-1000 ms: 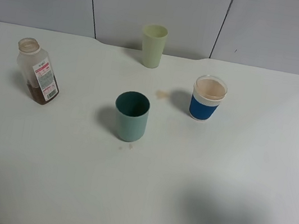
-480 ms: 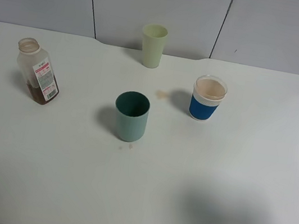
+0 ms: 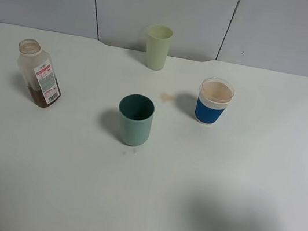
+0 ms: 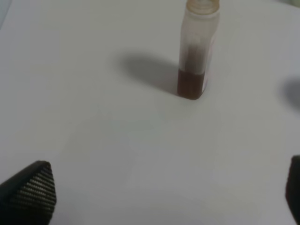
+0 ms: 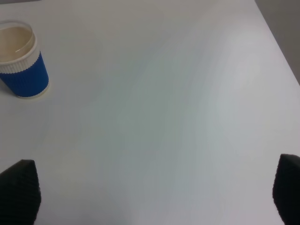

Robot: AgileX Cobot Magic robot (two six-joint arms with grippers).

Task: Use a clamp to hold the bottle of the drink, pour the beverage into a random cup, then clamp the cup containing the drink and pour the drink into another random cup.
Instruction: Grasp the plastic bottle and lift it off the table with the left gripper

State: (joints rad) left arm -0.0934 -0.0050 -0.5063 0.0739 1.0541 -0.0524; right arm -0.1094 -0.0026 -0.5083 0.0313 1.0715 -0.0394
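Left gripper [image 4: 159, 197] and right gripper [image 5: 152, 192] both gaped empty, ready to grab; bottle [image 3: 38, 74] stood left of the teal tumbler [image 3: 135, 119], blue-banded cup [image 3: 214, 101] right, spaced for clear reaches

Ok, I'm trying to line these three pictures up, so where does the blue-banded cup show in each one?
Exterior high: the blue-banded cup stands right of centre, to the right of the teal cup.
Left wrist: not in it; only the bottle shows there.
Right wrist: in it, near a corner of the frame, alone on bare tabletop.
Shared landmark: the white table, seen in all three views.
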